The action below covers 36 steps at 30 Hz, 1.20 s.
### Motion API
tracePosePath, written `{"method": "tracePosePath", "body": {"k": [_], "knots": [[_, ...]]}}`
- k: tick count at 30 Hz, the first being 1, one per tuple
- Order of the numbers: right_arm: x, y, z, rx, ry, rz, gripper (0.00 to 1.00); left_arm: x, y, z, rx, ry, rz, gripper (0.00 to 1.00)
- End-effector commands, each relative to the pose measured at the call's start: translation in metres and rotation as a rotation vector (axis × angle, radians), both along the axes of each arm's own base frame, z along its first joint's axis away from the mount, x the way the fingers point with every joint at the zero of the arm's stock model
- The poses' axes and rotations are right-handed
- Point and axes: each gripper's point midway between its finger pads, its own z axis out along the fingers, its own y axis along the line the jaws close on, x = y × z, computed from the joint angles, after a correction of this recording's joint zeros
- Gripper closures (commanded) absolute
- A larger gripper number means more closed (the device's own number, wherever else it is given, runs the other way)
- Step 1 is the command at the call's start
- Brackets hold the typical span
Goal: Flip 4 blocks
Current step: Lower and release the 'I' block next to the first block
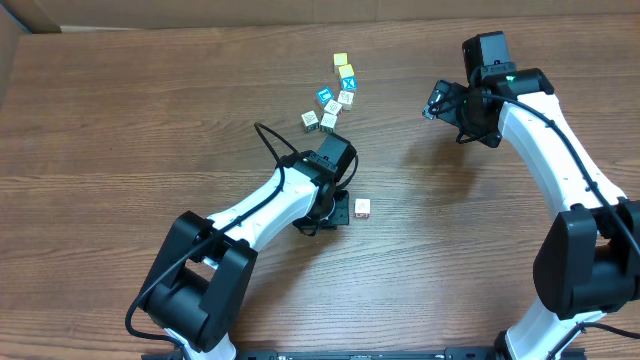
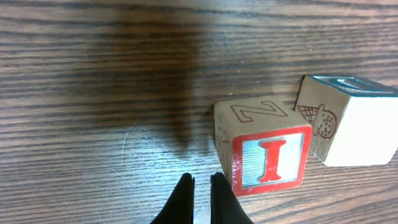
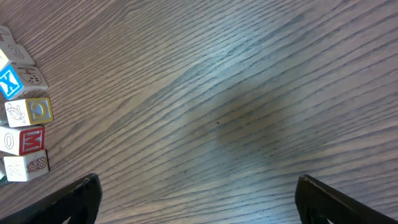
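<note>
Brown wood-grain counter [image 1: 120,120], matte and streaked. I judge one flip is in hand: my left end effector [image 2: 202,196], fingers pinched together and empty, sits just beside the I cube [image 2: 264,155], pale wood with a red-bordered face, near the counter's middle. A blue-topped cube [image 2: 348,130] crowds it. Next I must open the fingers, straddle the I cube squarely and roll it one face. My right end effector [image 3: 198,182] hangs wide and empty, nearer the far edge.
</note>
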Motion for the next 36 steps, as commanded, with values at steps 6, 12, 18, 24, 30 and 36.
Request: {"method": "tracePosePath", "body": {"k": [6, 12, 18, 24, 30, 36], "knots": [[0.004, 0.000, 0.007, 0.002, -0.020, 0.003, 0.00, 0.001, -0.001, -0.003, 0.003, -0.011, 0.017, 0.96], [0.004, 0.000, 0.007, 0.002, -0.020, 0.003, 0.00, 0.010, -0.006, -0.002, -0.018, -0.044, 0.028, 0.95], [0.004, 0.000, 0.007, 0.002, -0.020, 0.003, 0.00, 0.015, -0.003, -0.002, 0.002, -0.071, 0.036, 0.94], [0.004, 0.000, 0.007, 0.002, -0.020, 0.003, 0.00, 0.018, -0.002, -0.002, 0.008, -0.085, 0.038, 0.92], [0.004, 0.000, 0.007, 0.002, -0.020, 0.003, 0.00, 0.026, -0.007, 0.000, -0.014, -0.117, 0.039, 0.91], [0.004, 0.000, 0.007, 0.002, -0.020, 0.003, 0.00, 0.029, -0.009, 0.001, -0.023, -0.130, 0.040, 0.91]]}}
